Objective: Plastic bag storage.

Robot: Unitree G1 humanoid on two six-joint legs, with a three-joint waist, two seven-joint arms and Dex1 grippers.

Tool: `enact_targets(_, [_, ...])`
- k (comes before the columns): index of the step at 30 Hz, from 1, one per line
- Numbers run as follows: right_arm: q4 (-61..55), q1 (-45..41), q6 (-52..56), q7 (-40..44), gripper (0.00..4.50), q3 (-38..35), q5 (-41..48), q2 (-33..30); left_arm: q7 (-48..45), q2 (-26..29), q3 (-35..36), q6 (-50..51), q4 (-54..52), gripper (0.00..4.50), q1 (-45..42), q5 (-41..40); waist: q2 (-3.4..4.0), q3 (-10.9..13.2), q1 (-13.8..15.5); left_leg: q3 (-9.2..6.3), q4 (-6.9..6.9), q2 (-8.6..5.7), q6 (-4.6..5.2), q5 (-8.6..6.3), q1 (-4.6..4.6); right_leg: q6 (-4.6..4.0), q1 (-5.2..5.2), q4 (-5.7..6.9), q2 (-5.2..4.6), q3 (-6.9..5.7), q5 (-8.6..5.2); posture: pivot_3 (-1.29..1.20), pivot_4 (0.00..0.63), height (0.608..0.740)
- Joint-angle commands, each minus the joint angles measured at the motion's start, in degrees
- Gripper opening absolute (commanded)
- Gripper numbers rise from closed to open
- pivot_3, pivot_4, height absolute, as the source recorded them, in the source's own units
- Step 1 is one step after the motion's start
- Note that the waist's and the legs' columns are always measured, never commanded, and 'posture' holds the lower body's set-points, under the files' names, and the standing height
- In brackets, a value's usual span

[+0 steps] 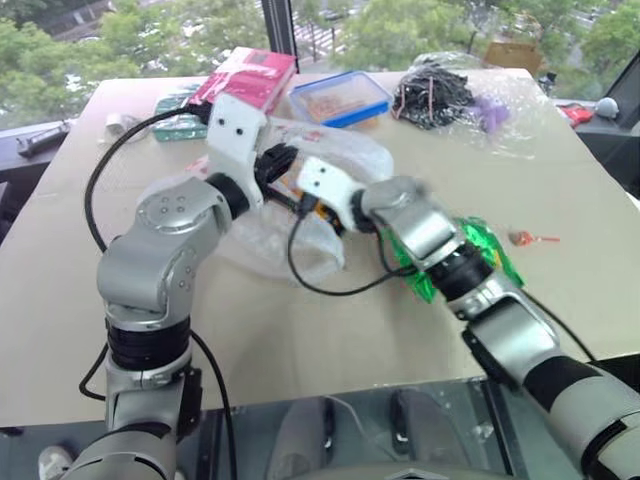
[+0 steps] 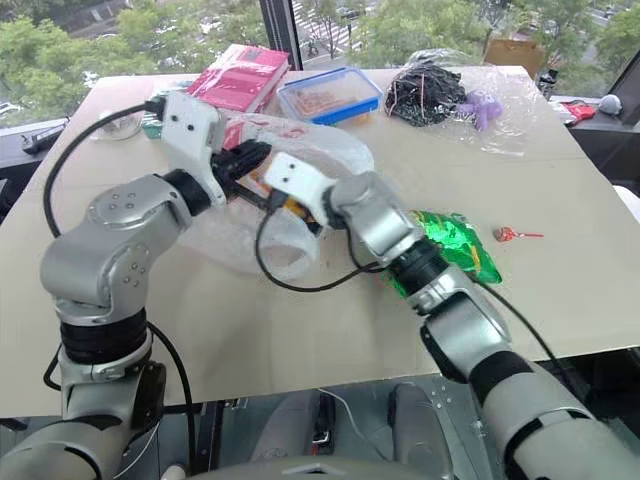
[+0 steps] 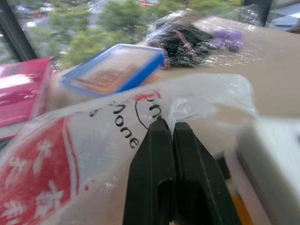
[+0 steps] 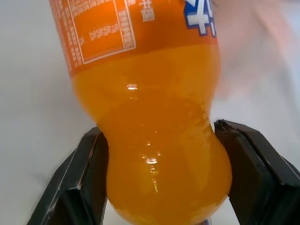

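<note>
Right gripper [image 4: 161, 154]: two black fingers clamped on an orange drink bottle [image 4: 150, 108] (printed label).
Left gripper [image 3: 166, 136]: jaws pressed together, pinching the thin translucent white plastic bag [image 3: 93, 140] with red print, mid-table.
Beyond: blue-rimmed clear lidded box [image 1: 340, 97]; bundled black cables [image 1: 432, 95].

place: upper-floor test room or office
evidence: big window [image 1: 150, 30] over treetops, cardboard-covered table [image 1: 560, 290] with scattered clutter
</note>
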Motion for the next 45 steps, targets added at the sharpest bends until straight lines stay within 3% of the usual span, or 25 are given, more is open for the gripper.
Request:
enact_targets(1, [6.1, -5.1, -8.5, -1.8, 2.75, -2.1, 1.0, 6.0, 1.1, -0.5, -0.4, 0.3, -1.6, 0.00, 0.0, 0.1, -0.01, 0.0, 0.0, 0.00, 0.00, -0.01, 0.00, 0.00, 0.00, 0.00, 0.00, 0.00, -0.01, 0.00, 0.00, 0.00, 0.150, 0.740])
enact_targets(2, [10.0, -5.9, -10.5, -2.1, 2.75, -3.0, 1.4, 7.8, 1.5, -0.7, -0.4, 0.6, -1.6, 0.00, 0.1, 0.1, -0.01, 0.0, 0.1, -0.06, 0.00, -0.01, 0.00, 0.00, 0.00, 0.00, 0.03, -0.01, -0.02, -0.03, 0.00, 0.00, 0.150, 0.740])
enact_targets(4, [16.3, -7.1, -14.9, -3.6, 3.76, -5.2, 1.8, 10.0, 2.0, -1.1, -0.1, 0.8, -1.4, 0.00, 0.4, 0.0, -0.01, 0.0, -0.1, -0.08, -0.01, -0.02, -0.01, -0.01, 0.00, 0.00, 0.03, -0.02, -0.02, -0.04, 0.00, 0.00, 0.150, 0.740])
enact_targets(6, [18.7, -7.3, -18.8, -3.5, 4.46, -5.9, 1.2, 10.3, 2.2, -1.2, 0.2, 0.6, -1.0, 0.00, 1.0, 0.1, -0.01, 0.0, -0.1, -0.10, -0.03, -0.01, -0.02, 0.00, 0.00, 0.00, 0.03, -0.02, -0.01, -0.05, 0.00, 0.00, 0.150, 0.740])
enact_targets(9, [15.4, -6.1, -21.6, -3.8, 4.46, -7.1, 1.5, 8.6, 2.4, -1.5, 1.1, 0.6, -0.5, 0.00, 1.6, 0.0, -0.01, 0.0, -0.5, -0.12, -0.04, -0.01, -0.03, 0.00, 0.00, -0.01, 0.03, -0.03, -0.04, -0.07, 0.00, 0.00, 0.150, 0.740])
enact_targets(12, [2.9, -1.6, -17.9, 0.5, 4.46, -8.4, 4.2, 4.3, 2.6, -1.9, 1.6, 0.1, 0.4, 0.00, 1.9, -0.1, -0.01, 0.0, -0.5, -0.14, -0.05, 0.02, -0.05, 0.00, 0.00, -0.01, 0.02, -0.01, -0.04, -0.08, 0.00, 0.00, 0.150, 0.740])
enact_targets(18, [-33.2, 11.1, 1.2, 11.1, 4.46, -8.8, 9.5, -12.3, 4.0, -3.2, 3.0, -1.5, 4.8, 0.00, 0.1, -0.6, 0.04, 0.0, 0.1, -0.19, -0.04, -0.03, -0.01, -0.01, -0.03, 0.01, 0.06, -0.03, -0.21, -0.12, 0.00, 0.00, 0.150, 0.740])
enact_targets(22, [-50.2, 14.7, 13.5, 10.3, 4.46, -12.3, 12.0, -22.8, 3.4, -3.2, 2.0, -2.7, 7.2, 0.00, -0.9, -0.7, 0.02, 0.0, 0.3, -0.21, -0.02, -0.02, -0.01, -0.01, 0.00, 0.00, 0.06, 0.01, -0.07, -0.15, -0.01, 0.00, 0.150, 0.740])
enact_targets(26, [-60.9, 19.6, 23.9, 6.9, 4.46, -16.2, 14.3, -29.0, 2.1, -2.8, 0.4, -3.8, 8.1, 0.00, -1.2, -0.7, 0.00, 0.0, 0.8, -0.16, -0.03, -0.03, 0.01, -0.02, 0.00, -0.01, 0.07, -0.03, -0.12, -0.13, -0.01, 0.00, 0.150, 0.740])
enact_targets(29, [-65.5, 23.3, 29.4, 2.4, 4.46, -19.2, 15.0, -29.6, 0.6, -2.3, -1.1, -5.0, 9.2, 0.00, -1.5, -0.8, -0.01, 0.0, 0.9, -0.17, 0.00, -0.02, 0.06, -0.04, 0.00, -0.01, 0.11, -0.03, -0.14, -0.14, -0.01, 0.00, 0.150, 0.740])
enact_targets(33, [-64.6, 25.1, 28.1, -6.6, 4.46, -15.1, 9.3, -29.5, -2.3, -2.2, -3.9, -5.7, 9.5, 0.00, -2.0, -1.6, -0.01, 0.0, 0.8, -0.16, 0.01, -0.04, 0.11, -0.06, 0.01, -0.01, 0.12, -0.03, -0.14, -0.14, -0.01, 0.00, 0.150, 0.740])
enact_targets(36, [-63.7, 26.2, 26.2, -9.0, 4.46, -13.2, 8.9, -29.0, -3.3, -2.3, -4.6, -5.6, 9.8, 0.00, -3.2, -2.1, -0.01, 0.0, 0.8, -0.14, 0.02, -0.06, 0.04, -0.02, 0.03, 0.00, 0.12, -0.03, -0.09, -0.13, -0.02, 0.00, 0.150, 0.740])
enact_targets(39, [-61.3, 25.6, 24.3, -10.4, 4.46, -9.8, 9.2, -25.7, -2.5, -4.3, -1.2, -1.7, 11.4, 0.00, -5.8, -5.4, -0.02, 0.0, 0.7, -0.13, 0.03, -0.05, 0.05, -0.02, 0.03, 0.01, 0.12, -0.04, -0.08, -0.12, -0.01, 0.00, 0.150, 0.740])
enact_targets(41, [-56.4, 23.7, 22.0, -11.3, 4.46, -7.4, 10.0, -20.3, -2.9, -4.6, 1.2, 0.7, 13.1, 0.00, -8.2, -7.6, -0.04, 0.0, 0.4, -0.14, 0.04, -0.05, 0.07, -0.03, 0.03, 0.01, 0.13, -0.03, -0.06, -0.12, -0.02, 0.00, 0.150, 0.740])
enact_targets(45, [-38.2, 15.4, 11.9, -12.6, 4.46, -1.3, 7.5, -9.0, -3.5, -1.4, 2.3, 2.7, 18.2, 0.00, -13.0, -7.5, -0.03, 0.0, -0.4, -0.13, 0.07, 0.00, 0.06, -0.03, 0.11, 0.01, 0.13, 0.03, 0.08, -0.08, -0.02, 0.00, 0.150, 0.740])
